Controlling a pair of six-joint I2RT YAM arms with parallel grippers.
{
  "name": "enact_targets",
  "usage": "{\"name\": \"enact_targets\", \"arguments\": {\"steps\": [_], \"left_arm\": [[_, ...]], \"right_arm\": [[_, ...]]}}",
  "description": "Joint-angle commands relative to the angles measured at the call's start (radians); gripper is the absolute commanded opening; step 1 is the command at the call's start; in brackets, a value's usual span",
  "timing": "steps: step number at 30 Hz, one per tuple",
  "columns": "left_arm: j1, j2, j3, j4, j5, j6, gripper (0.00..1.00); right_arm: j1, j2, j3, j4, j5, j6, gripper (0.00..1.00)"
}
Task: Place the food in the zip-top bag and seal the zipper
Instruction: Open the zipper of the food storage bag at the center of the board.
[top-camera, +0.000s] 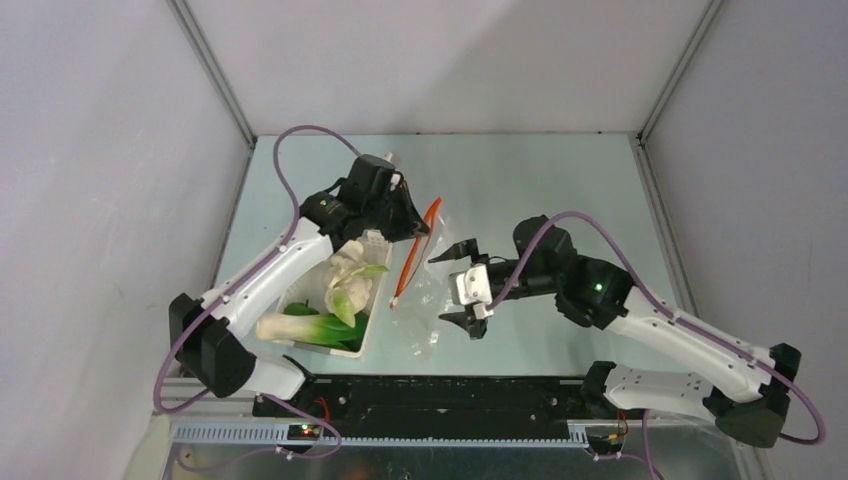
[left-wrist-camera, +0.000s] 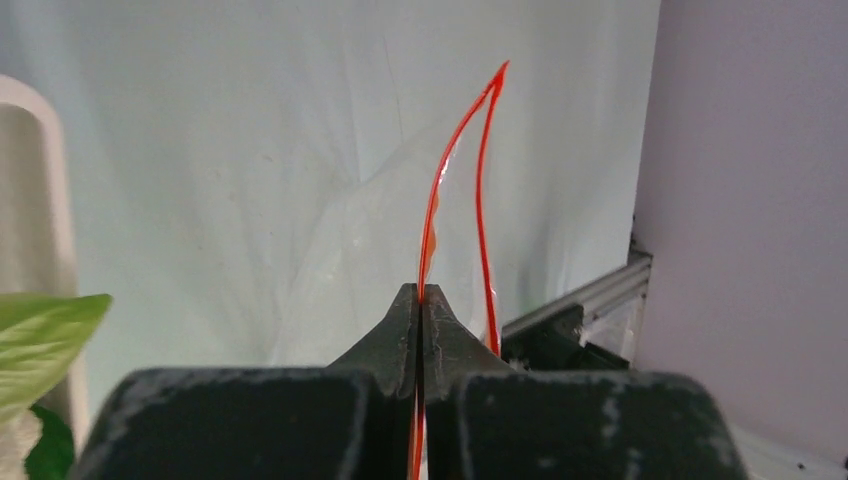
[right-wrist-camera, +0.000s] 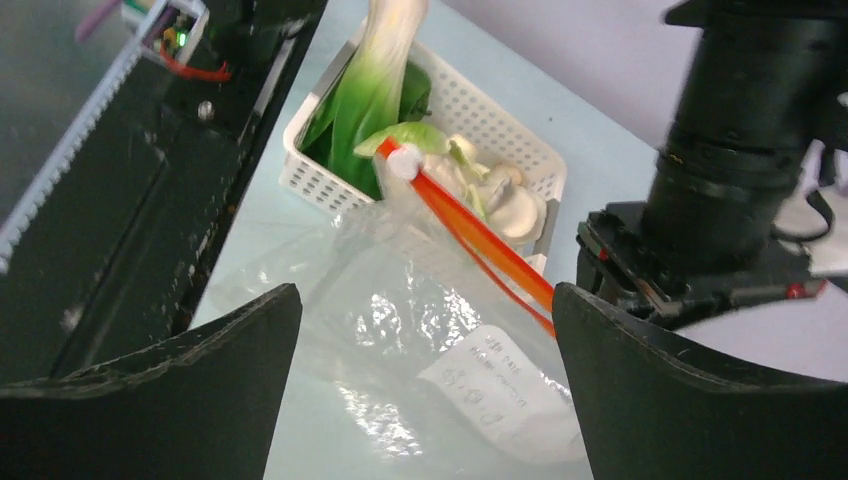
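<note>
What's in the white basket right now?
Bok choy and lumpy white pieces lie in the basket; anything beneath them is hidden by the leaves.

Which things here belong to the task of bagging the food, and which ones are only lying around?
For the job:
- zip-top bag
- zipper, pinched by the shut left gripper
- bok choy
- cauliflower
- right gripper, open

Only lying about:
- white perforated basket, which holds the vegetables
- purple cables
</note>
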Motion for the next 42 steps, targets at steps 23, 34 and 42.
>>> {"name": "enact_targets", "arguments": {"steps": [23, 34, 42], "left_arm": [[-0.274, 0.001, 0.167, 0.005, -0.659, 0.077, 0.0], [-0.297, 0.095, 0.186, 0.011, -0.605, 0.016, 0.0], [-0.299, 0.041, 0.135, 0.035, -0.599, 0.009, 0.0]], "right_arm": [[-0.23, -0.066, -0.033, 0.018, 0.727, 1.631, 0.95], [-0.148, 0.057, -0.003, -0.081, 0.872, 1.626, 0.95], [-0.146, 0.147, -0.004, -0.076, 0.908, 1.632, 0.88]]}}
